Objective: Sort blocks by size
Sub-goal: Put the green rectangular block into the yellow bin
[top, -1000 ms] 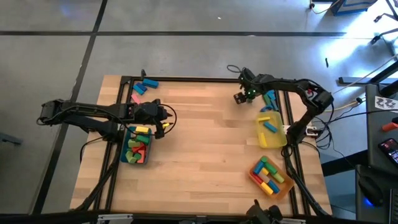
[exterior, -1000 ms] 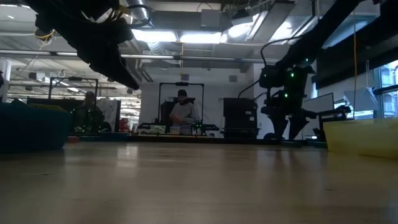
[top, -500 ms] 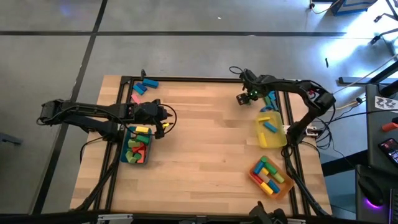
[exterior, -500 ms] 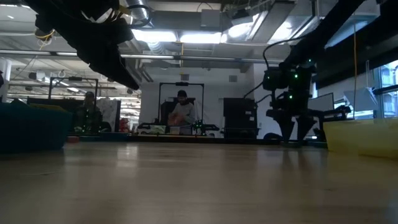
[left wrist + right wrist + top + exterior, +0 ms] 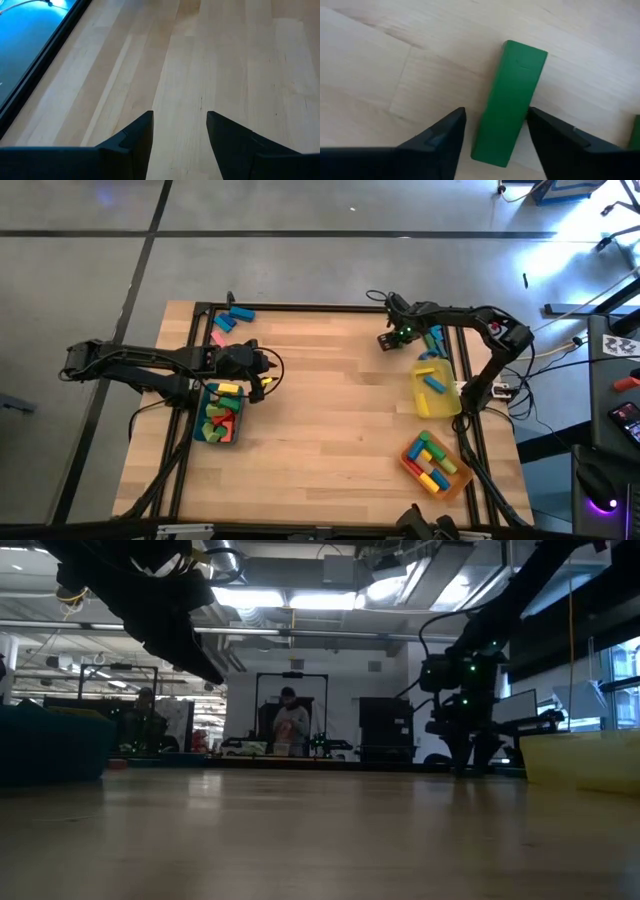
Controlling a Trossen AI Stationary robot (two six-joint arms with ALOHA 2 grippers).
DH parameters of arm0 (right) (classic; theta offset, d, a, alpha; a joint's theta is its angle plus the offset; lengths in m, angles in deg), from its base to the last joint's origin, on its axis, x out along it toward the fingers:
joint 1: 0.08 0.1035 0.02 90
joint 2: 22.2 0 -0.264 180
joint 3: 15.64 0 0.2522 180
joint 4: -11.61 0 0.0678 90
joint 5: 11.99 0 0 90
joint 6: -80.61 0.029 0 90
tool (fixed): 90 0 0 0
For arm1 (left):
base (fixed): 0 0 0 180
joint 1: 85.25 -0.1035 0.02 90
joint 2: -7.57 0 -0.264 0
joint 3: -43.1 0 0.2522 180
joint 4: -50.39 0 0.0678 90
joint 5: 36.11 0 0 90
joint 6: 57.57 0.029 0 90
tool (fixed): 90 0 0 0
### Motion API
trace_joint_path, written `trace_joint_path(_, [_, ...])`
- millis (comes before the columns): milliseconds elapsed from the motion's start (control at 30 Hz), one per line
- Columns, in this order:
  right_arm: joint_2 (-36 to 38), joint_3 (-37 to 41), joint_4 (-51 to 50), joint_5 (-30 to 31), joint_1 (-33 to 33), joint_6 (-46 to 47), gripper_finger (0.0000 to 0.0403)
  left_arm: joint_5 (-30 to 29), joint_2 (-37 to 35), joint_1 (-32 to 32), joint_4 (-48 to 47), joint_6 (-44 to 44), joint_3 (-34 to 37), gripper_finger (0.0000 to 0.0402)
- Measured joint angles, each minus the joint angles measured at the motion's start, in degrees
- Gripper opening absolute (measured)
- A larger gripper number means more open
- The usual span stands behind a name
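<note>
A green bar block [image 5: 512, 100] lies flat on the wooden table near its far right part. My right gripper [image 5: 496, 112] points down over it, open, with one finger on each long side of the bar; the high view shows this gripper [image 5: 392, 338] hiding the bar. My left gripper [image 5: 262, 377] hangs open above bare table [image 5: 225, 60] beside the teal tray [image 5: 203, 395], with nothing between its fingers [image 5: 142, 130]. More blocks lie loose: blue ones [image 5: 240, 313] and a pink one [image 5: 217, 338] at the far left, blue ones [image 5: 434, 340] by the right gripper. My right gripper comes from above, its fingers lying across the green bar near its near end. One finger [image 5: 545, 130] stands right at the bar's long side [image 5: 524, 107]; whether it touches, I cannot tell. The other finger [image 5: 452, 127] stands a small gap off. The bar lies flat on the table.
The teal tray holds several blocks at the left. A yellow tray [image 5: 424, 406] with three blocks and an orange tray [image 5: 408, 464] with several stand along the right edge. A black frame rail [image 5: 300, 307] runs along the far edge. A person stands in the room behind [image 5: 288, 725].
My right gripper's fingers have drawn closer together around the green bar. The bar has stayed where it was.
</note>
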Motion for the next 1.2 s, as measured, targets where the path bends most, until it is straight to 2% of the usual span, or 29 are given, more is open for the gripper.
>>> trace_joint_path(233, [-0.1, 0.0, 0.1, -0.6, 0.0, -1.6, 0.0139, 0.0, 0.0, 0.0, 0.0, 0.0, 0.0, 0.0169])
trace_joint_path(367, [-0.1, 0.0, 0.0, -0.4, 0.1, -4.0, 0.0116, 0.0, 0.0, 0.0, 0.0, 0.0, 0.0, 0.0169])
trace_joint_path(600, [2.9, 0.5, -2.2, 0.5, 0.0, -5.2, 0.0129, 0.0, 0.0, 0.0, 0.1, 0.0, 0.0, 0.0169])
trace_joint_path(767, [7.6, 0.3, -6.3, 0.2, 0.0, -5.3, 0.0115, 0.0, 0.0, 0.0, 0.1, 0.0, 0.0, 0.0169])
trace_joint_path(1033, [17.7, 0.3, -15.5, -0.2, 0.0, -4.4, 0.0132, 0.0, 0.0, 0.0, 0.1, 0.0, 0.0, 0.0169])
trace_joint_path(1200, [24.8, 0.3, -22.4, -0.7, 0.0, -2.4, 0.0119, 0.0, 0.0, 0.0, 0.1, 0.0, 0.0, 0.0169])
